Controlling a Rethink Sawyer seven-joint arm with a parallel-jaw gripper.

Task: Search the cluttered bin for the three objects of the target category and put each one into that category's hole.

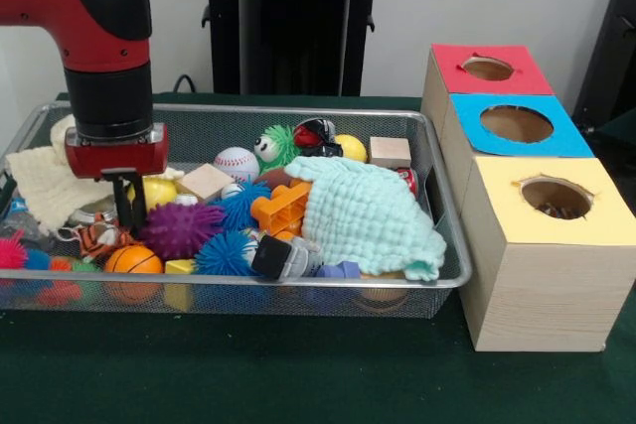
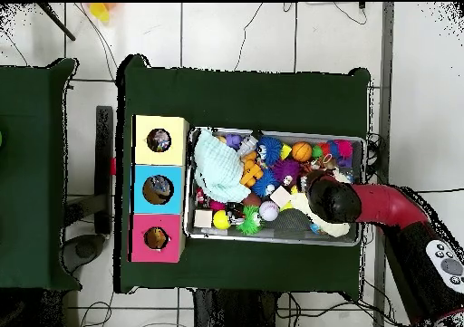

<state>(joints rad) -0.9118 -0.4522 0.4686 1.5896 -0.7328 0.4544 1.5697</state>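
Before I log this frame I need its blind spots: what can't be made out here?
- Gripper: front view shows two dark fingers among the toys; open or shut is unclear. Overhead, the arm covers it.
- Toys under the mint cloth: hidden in both views.
- Yellow box hole: something dark inside, too small to identify; overhead likewise.
- Red box hole and blue box hole: front view shows only the inner walls.
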